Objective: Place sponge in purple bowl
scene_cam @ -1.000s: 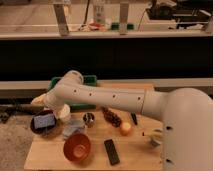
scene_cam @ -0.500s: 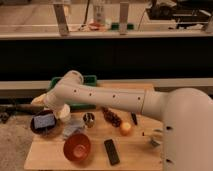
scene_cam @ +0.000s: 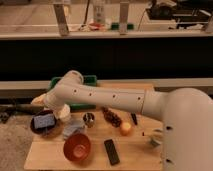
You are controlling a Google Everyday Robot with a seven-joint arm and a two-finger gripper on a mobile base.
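The white arm (scene_cam: 115, 100) is reaching from the robot's body (scene_cam: 186, 131) at the right of the view, leftward over the back of the wooden table (scene_cam: 50, 156). It is bending at a rounded joint above the table's back left part and turning downward from there. The gripper (scene_cam: 60, 112) is hanging low at the end of that downward link, just beside the right rim of the purple bowl (scene_cam: 34, 130); whether it is spread or pressed together cannot be told, and it is not seen gripping anything. The bowl is sitting at the table's left edge. One sponge (scene_cam: 44, 121) is lying inside it, blue face up, apart from the gripper. Count of bowls: two, the purple one and one orange bowl (scene_cam: 77, 146) standing near the front edge, left of centre. One grey cloth (scene_cam: 73, 130) is lying between the two bowls. One metal cup (scene_cam: 89, 119) is standing just right of the cloth, toward the middle of the table. One black handset (scene_cam: 111, 151) is lying flat near the front edge, right of the orange bowl. One orange fruit (scene_cam: 125, 128) is resting right of centre, with one cluster of dark fruit (scene_cam: 112, 116) just behind it. One green tray (scene_cam: 90, 79) is showing at the back edge, partly hidden by the arm.
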